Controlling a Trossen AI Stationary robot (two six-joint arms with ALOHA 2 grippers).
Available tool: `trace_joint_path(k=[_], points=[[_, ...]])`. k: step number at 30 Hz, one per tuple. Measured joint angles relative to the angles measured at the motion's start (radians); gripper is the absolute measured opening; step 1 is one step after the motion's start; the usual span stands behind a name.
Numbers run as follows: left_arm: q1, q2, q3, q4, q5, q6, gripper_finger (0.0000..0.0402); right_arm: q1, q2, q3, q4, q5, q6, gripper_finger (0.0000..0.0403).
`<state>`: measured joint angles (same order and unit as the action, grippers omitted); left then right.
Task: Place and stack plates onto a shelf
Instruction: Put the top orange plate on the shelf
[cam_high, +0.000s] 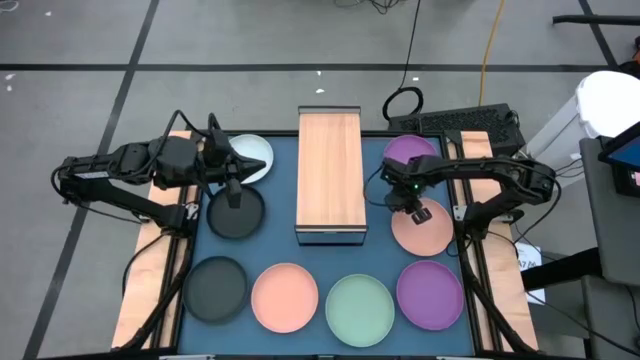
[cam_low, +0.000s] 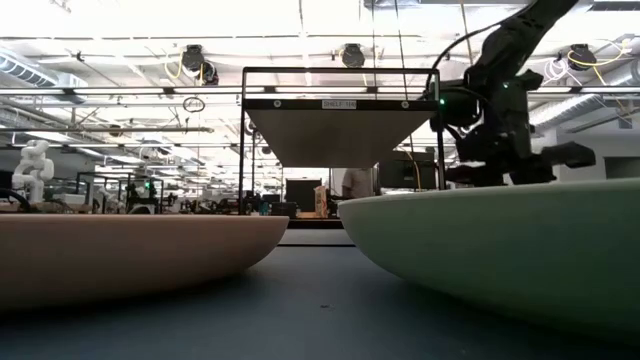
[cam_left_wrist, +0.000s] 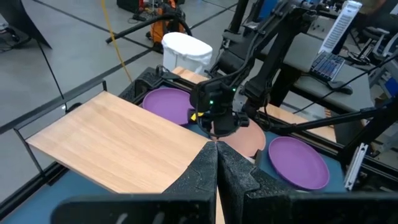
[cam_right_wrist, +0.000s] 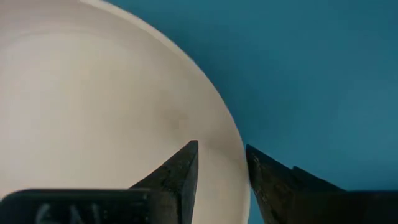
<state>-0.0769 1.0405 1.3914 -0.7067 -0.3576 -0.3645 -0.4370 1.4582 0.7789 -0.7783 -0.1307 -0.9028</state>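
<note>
The right gripper (cam_right_wrist: 222, 163) hangs over the edge of the pink plate (cam_high: 424, 228) that lies on the dark blue mat (cam_high: 380, 262) just beside the shelf (cam_high: 330, 170). Its fingers (cam_right_wrist: 178, 171) are parted, one over the plate's inside and one outside the rim. To do this well, it should probably sink until the rim sits fully between the fingers, close firmly, then lift level so the plate does not tip before crossing to the shelf's bare wood top. The left gripper (cam_left_wrist: 217, 163), fingers pressed together and empty, waits high over the mat on the shelf's other side. Other plates lie on the mat around the shelf. The mat covers the worktop; beyond it stretches a large, brightly lit room with ceiling lights, benches and a person standing far behind the shelf.
</note>
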Motion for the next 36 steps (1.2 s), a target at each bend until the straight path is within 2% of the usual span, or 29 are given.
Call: trace_joint_path(k=[3, 11, 17, 22, 36], points=[[0.0, 0.0, 0.0, 0.0, 0.0, 0.022, 0.0004, 0.0, 0.0, -0.025, 0.018, -0.001, 0.0, 0.0095], [0.014, 0.0, 0.0, 0.0, -0.01, 0.051, 0.0004, 0.0, -0.003, -0.041, 0.007, -0.018, 0.026, 0.0012], [0.039, 0.0, 0.0, 0.0, -0.011, 0.056, 0.0004, 0.0, -0.02, -0.042, 0.005, -0.013, 0.028, 0.0008], [0.046, 0.0, 0.0, 0.0, -0.011, 0.056, 0.0004, 0.001, -0.084, -0.031, -0.03, 0.0, 0.09, 0.0002], [0.079, 0.0, 0.0, 0.0, -0.011, 0.089, 0.0004, 0.0, -0.226, 0.144, -0.281, 0.01, 0.418, 0.0001]])
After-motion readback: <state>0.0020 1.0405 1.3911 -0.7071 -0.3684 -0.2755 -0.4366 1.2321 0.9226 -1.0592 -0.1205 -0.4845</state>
